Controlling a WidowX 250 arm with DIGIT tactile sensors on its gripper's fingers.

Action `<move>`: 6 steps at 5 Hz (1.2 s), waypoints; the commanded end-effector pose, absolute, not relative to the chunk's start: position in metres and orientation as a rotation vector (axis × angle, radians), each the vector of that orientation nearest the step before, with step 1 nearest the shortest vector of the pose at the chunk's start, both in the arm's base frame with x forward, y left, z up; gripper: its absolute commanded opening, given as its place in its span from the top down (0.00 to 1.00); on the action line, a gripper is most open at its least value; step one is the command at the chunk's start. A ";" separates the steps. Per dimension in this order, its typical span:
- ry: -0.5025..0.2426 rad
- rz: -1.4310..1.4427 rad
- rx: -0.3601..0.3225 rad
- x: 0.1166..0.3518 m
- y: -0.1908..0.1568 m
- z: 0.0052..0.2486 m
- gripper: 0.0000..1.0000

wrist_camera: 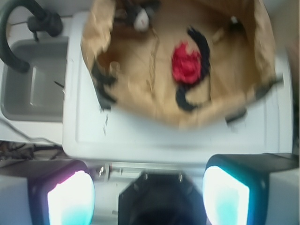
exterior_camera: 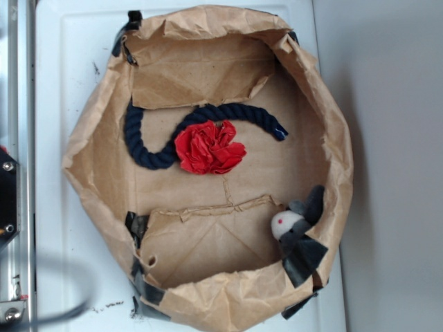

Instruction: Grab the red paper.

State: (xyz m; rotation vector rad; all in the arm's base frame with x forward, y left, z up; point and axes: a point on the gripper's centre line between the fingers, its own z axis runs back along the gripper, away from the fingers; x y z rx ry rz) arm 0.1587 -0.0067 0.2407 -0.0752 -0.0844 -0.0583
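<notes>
The red paper lies crumpled on the floor of the open brown paper bag, touching the dark rope that curls around it. The tool hangs well short of the bag above the white worktop, fingers apart, gripping nothing

Red paper bright red; rope dark navy; bag brown.
</notes>
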 end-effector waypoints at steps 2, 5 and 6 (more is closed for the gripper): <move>-0.125 -0.053 -0.075 0.161 -0.004 0.251 0.00; -0.106 -0.327 -0.045 0.256 0.022 0.149 0.00; -0.106 -0.327 -0.045 0.256 0.022 0.149 0.00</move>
